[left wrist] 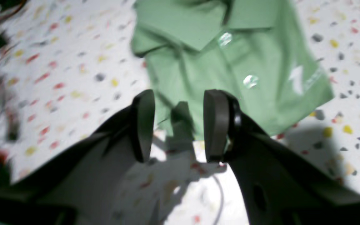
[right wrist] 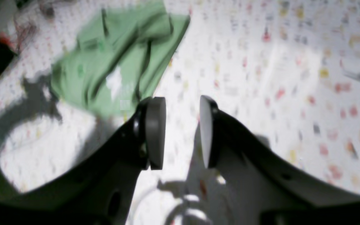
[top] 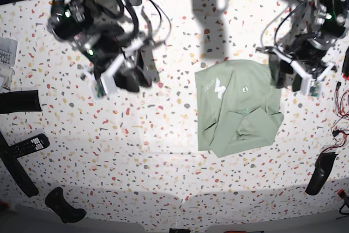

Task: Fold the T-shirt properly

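Note:
The pale green T-shirt [top: 240,113] lies folded into a rough rectangle on the speckled table, right of centre, with its white zigzag logo [top: 219,87] facing up. My left gripper [top: 292,77] hovers just off the shirt's upper right corner. In the left wrist view it [left wrist: 179,125] is open and empty, with the T-shirt [left wrist: 205,56] just beyond its pads. My right gripper [top: 128,77] hangs over bare table well left of the shirt. The right wrist view shows it [right wrist: 181,131] open and empty, with the T-shirt [right wrist: 117,62] off to the upper left.
A remote control [top: 24,145] and long black items [top: 19,102] lie along the left edge. A black object [top: 62,205] sits at the bottom left and another [top: 319,173] at the lower right. Cables [top: 341,129] trail at the right edge.

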Robot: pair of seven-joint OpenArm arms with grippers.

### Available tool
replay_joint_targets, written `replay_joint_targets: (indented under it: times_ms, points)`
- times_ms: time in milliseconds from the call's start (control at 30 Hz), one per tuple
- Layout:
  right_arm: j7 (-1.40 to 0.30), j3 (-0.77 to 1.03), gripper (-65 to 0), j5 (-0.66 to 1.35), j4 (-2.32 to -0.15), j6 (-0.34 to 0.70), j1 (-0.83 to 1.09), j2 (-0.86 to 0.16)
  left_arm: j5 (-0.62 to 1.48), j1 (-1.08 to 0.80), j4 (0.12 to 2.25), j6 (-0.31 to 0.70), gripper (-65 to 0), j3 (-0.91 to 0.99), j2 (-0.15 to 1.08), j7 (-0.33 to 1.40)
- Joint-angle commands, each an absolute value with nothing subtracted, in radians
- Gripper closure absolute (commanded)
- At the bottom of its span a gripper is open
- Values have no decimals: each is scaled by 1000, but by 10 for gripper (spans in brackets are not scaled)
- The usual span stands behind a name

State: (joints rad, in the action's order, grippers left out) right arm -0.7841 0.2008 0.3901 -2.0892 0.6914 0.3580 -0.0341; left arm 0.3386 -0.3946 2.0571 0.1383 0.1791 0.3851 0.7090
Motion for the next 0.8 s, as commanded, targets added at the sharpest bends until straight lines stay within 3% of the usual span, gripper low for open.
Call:
replay_joint_targets:
  times_ms: [0, 167, 333, 767]
  points:
    - [-767, 214, -180, 405, -2140, 698, 381, -52, 344, -411, 2098, 134, -230, 216, 397, 688]
    - [-815, 297, -180, 414, -2277, 698, 520, -90, 387, -543, 2172, 136, -230, 355, 398, 731]
    - [-942, 390, -180, 589, -2356, 698, 651, -94, 402, -680, 2210, 172, -230, 442, 427, 774]
    - [-1096, 622, -180, 714, -2356, 698, 986, -96, 366, -1041, 2218, 215, -230, 459, 451, 773]
